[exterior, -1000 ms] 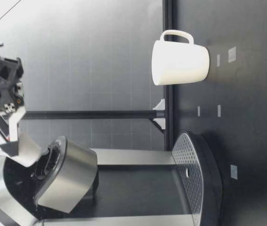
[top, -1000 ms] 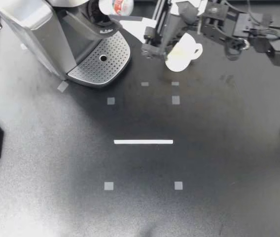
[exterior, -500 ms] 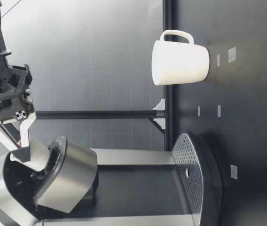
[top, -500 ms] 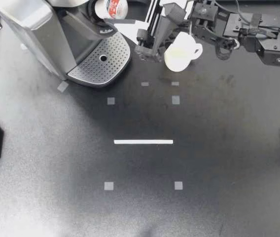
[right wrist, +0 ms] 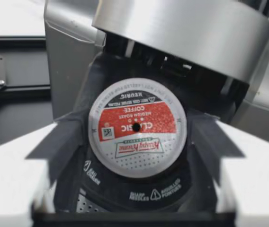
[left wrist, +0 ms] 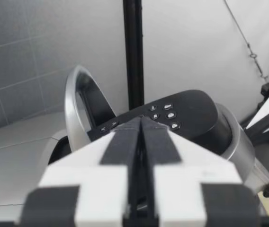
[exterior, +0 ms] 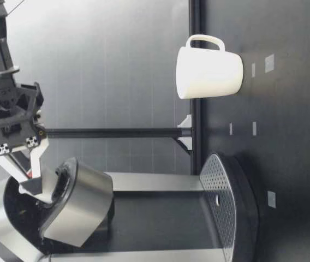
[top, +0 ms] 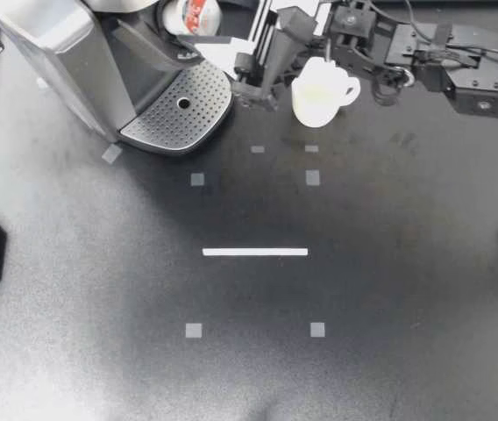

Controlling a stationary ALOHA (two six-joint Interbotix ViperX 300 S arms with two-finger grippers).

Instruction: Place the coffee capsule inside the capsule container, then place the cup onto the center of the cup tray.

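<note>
Our right claw grips the coffee capsule at the capsule container; released off-centre, it may seat tilted on the rim. The raised lid crowds the claw, and the cup stands on the desk under that arm, near the cup tray. Our left claw is closed, empty.

Bright, even light (soft sheen on table).

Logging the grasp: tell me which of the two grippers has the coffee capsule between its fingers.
The right gripper: it is shut on the coffee capsule, gripping it from both sides. The left gripper is shut on nothing.
</note>
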